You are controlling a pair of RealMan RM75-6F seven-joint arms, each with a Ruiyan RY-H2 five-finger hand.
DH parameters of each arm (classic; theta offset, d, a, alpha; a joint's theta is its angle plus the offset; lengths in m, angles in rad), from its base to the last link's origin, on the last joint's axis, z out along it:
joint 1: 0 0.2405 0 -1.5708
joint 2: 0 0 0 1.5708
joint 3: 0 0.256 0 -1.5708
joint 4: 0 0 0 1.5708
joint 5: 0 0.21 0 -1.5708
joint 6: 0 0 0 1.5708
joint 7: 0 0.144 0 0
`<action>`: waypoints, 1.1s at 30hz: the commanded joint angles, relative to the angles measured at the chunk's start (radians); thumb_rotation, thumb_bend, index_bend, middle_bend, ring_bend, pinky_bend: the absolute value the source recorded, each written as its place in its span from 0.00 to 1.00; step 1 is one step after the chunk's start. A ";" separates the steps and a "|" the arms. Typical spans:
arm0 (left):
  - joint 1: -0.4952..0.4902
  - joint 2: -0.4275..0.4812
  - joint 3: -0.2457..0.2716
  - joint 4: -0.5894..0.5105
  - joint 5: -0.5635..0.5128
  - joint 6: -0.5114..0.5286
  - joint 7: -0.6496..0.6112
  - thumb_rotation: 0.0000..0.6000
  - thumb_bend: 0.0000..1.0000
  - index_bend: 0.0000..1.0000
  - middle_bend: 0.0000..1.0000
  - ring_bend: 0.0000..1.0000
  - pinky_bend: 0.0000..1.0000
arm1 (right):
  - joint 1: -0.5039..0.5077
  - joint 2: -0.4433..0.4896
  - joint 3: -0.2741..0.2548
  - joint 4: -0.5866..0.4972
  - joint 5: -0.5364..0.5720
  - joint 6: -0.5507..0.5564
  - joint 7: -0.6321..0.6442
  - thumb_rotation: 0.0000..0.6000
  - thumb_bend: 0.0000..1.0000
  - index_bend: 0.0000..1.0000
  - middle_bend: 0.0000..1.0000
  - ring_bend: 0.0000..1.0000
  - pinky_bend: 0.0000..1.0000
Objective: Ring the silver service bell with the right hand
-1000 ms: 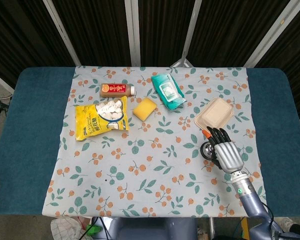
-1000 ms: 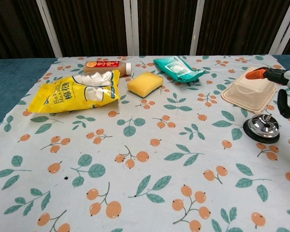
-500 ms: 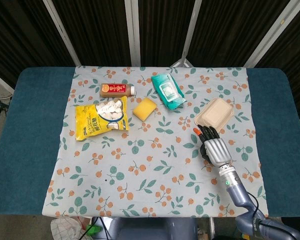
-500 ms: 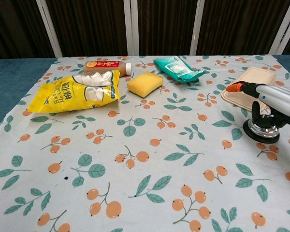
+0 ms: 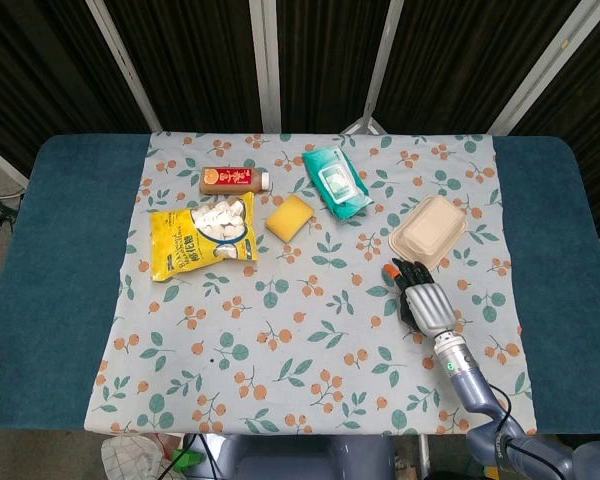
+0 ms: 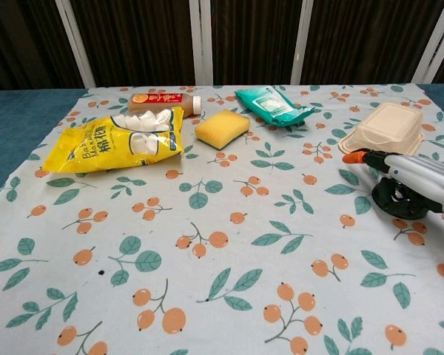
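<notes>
The service bell (image 6: pixel 394 200) stands on the floral cloth at the right, just in front of the beige clamshell box (image 6: pixel 388 127). Only its black base shows in the chest view; the silver dome is covered. My right hand (image 6: pixel 418 174) lies flat over the top of the bell, fingers stretched out toward the left, orange-tipped. In the head view the right hand (image 5: pixel 423 300) hides the bell almost entirely. It holds nothing. My left hand shows in neither view.
A yellow snack bag (image 5: pixel 202 235), an orange bottle (image 5: pixel 235 179), a yellow sponge (image 5: pixel 290 217) and a teal wipes pack (image 5: pixel 335 181) lie at the far left and middle. The clamshell box (image 5: pixel 428 230) sits right behind the hand.
My right hand has moved left and down from beside the bell onto its top, so the silver dome is now covered.
</notes>
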 commanded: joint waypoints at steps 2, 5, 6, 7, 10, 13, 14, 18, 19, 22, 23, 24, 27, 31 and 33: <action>-0.002 -0.003 -0.001 -0.001 -0.004 -0.003 0.006 1.00 0.47 0.04 0.00 0.00 0.07 | 0.004 -0.015 -0.023 0.032 -0.010 -0.012 0.029 1.00 0.98 0.12 0.00 0.00 0.00; -0.004 -0.004 -0.001 -0.002 -0.007 -0.007 0.011 1.00 0.47 0.04 0.00 0.00 0.07 | 0.009 -0.008 -0.026 0.024 -0.018 -0.002 0.033 1.00 0.98 0.12 0.00 0.00 0.00; -0.005 -0.004 0.000 -0.003 -0.005 -0.008 0.011 1.00 0.47 0.04 0.00 0.00 0.07 | 0.011 -0.001 -0.024 0.013 -0.022 0.007 0.031 1.00 0.98 0.12 0.00 0.00 0.00; -0.005 -0.004 0.001 -0.003 -0.003 -0.007 0.012 1.00 0.47 0.04 0.00 0.00 0.07 | 0.012 0.009 -0.023 -0.001 -0.027 0.018 0.026 1.00 0.98 0.12 0.00 0.00 0.00; 0.000 -0.002 0.004 -0.005 0.008 0.004 0.005 1.00 0.47 0.04 0.00 0.00 0.07 | 0.011 0.066 -0.004 -0.090 -0.048 0.086 -0.003 1.00 0.98 0.12 0.00 0.00 0.00; 0.003 0.001 0.005 -0.004 0.011 0.009 -0.005 1.00 0.47 0.04 0.00 0.00 0.07 | -0.002 0.155 0.020 -0.234 -0.061 0.161 -0.052 1.00 0.98 0.12 0.00 0.00 0.00; 0.003 0.002 0.005 -0.003 0.012 0.009 -0.008 1.00 0.47 0.04 0.00 0.00 0.07 | -0.008 0.186 0.027 -0.283 -0.064 0.182 -0.071 1.00 0.98 0.12 0.00 0.00 0.00; 0.004 0.006 0.010 -0.003 0.024 0.009 -0.018 1.00 0.47 0.04 0.00 0.00 0.07 | -0.046 0.342 0.038 -0.507 -0.073 0.244 -0.142 1.00 0.98 0.12 0.00 0.00 0.00; 0.004 0.007 0.011 -0.003 0.028 0.010 -0.020 1.00 0.47 0.04 0.00 0.00 0.07 | -0.058 0.386 0.029 -0.562 -0.077 0.249 -0.156 1.00 0.98 0.12 0.00 0.00 0.00; 0.006 0.010 0.014 -0.003 0.039 0.016 -0.029 1.00 0.47 0.04 0.00 0.00 0.07 | -0.104 0.505 -0.007 -0.693 -0.092 0.273 -0.209 1.00 0.98 0.12 0.00 0.00 0.00; 0.007 0.010 0.014 -0.003 0.043 0.018 -0.032 1.00 0.47 0.04 0.00 0.00 0.07 | -0.126 0.531 -0.022 -0.715 -0.101 0.294 -0.234 1.00 0.98 0.12 0.00 0.00 0.00; 0.009 0.011 0.015 -0.002 0.047 0.023 -0.036 1.00 0.47 0.04 0.00 0.00 0.07 | -0.167 0.559 -0.048 -0.738 -0.111 0.334 -0.259 1.00 0.98 0.12 0.00 0.00 0.00; 0.009 0.010 0.014 -0.003 0.045 0.024 -0.035 1.00 0.47 0.04 0.00 0.00 0.07 | -0.226 0.591 -0.081 -0.764 -0.122 0.395 -0.286 1.00 0.98 0.12 0.00 0.00 0.00; 0.010 0.011 0.014 -0.004 0.043 0.023 -0.037 1.00 0.47 0.04 0.00 0.00 0.07 | -0.270 0.605 -0.104 -0.762 -0.121 0.434 -0.283 1.00 0.98 0.12 0.00 0.00 0.00; 0.011 0.013 0.016 -0.005 0.049 0.025 -0.039 1.00 0.47 0.04 0.00 0.00 0.07 | -0.311 0.624 -0.137 -0.751 -0.128 0.462 -0.220 1.00 0.98 0.12 0.00 0.00 0.00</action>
